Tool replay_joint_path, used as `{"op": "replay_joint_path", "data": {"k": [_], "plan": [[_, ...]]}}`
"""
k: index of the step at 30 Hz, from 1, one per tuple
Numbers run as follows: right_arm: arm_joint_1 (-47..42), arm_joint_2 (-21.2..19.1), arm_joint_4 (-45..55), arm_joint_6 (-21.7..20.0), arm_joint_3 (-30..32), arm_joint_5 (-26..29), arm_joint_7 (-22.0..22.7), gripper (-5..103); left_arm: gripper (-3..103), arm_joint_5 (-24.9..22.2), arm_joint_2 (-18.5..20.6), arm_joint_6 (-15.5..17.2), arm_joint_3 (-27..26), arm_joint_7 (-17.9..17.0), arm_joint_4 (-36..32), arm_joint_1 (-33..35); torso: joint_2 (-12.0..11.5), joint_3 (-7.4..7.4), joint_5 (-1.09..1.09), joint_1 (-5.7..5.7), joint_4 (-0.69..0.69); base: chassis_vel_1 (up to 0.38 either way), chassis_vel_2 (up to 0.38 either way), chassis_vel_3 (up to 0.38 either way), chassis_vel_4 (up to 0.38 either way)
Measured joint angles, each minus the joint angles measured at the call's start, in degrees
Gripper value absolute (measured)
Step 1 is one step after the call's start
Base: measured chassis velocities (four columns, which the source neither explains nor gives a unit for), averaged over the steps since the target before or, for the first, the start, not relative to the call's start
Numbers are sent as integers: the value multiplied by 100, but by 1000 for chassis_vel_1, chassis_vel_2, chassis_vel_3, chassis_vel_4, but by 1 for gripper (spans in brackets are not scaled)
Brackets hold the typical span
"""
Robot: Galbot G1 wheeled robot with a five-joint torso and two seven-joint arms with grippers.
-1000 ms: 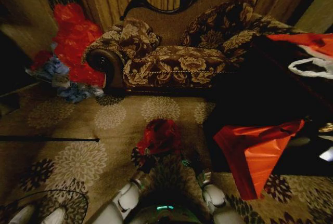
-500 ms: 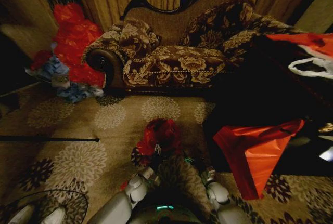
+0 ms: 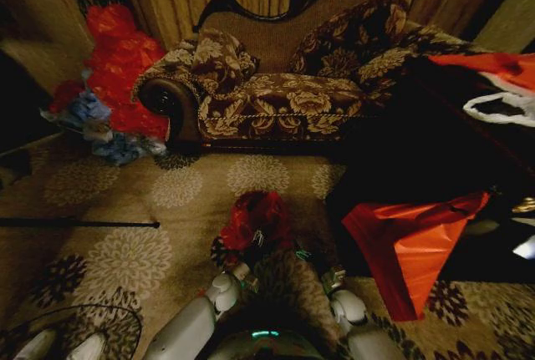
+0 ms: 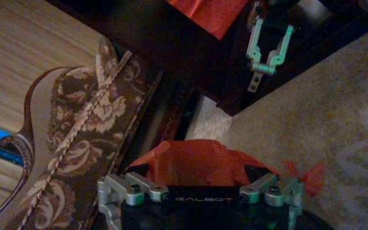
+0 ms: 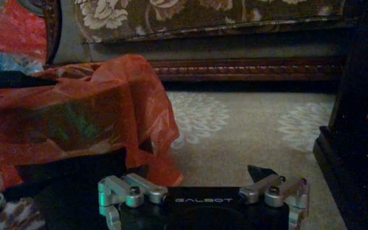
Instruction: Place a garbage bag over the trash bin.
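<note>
Red bag [image 3: 257, 218], thin, shiny, crumpled, draped over black bin [image 5: 75, 167] on carpet [image 3: 167, 201] before sofa [image 3: 284, 93]. L gripper [image 4: 197, 175] spread, pads at bag. R gripper [image 5: 197, 184] spread, beside bin.

Crumpled shiny red garbage bag [image 3: 257, 218] draped over small black trash bin [image 5: 75, 170] on patterned carpet.

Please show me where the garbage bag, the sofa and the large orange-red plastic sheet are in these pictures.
garbage bag [image 3: 257, 218], head view, on its crumpled red top.
sofa [image 3: 284, 105], head view, on the front of the floral seat cushion.
orange-red plastic sheet [image 3: 410, 247], head view, on its flat hanging middle.
</note>
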Motion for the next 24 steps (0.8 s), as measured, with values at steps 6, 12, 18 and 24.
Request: {"op": "replay_joint_path", "data": {"k": [6,12,18,24], "plan": [[65,71,-64,-1,-16,0,10,100,88,1,29,-92,-46,90,28,-64,0,0,0,0,0,0,0,0,0],[92,94,-110,-22,-41,-12,15,100,67,0,67,-163,-93,131,-19,-12,0,0,0,0,0,0,0,0,0],[108,126,-132,-50,-60,-62,23,100,39,-21,103,-170,-157,0,-90,56,0,0,0,0,0,0,0,0,0],[109,162,-127,-73,-68,-120,44,100,18,-37,165,-185,-190,-92,-213,158,0,-1,-1,-1,-1,0,0,0,0]]}}
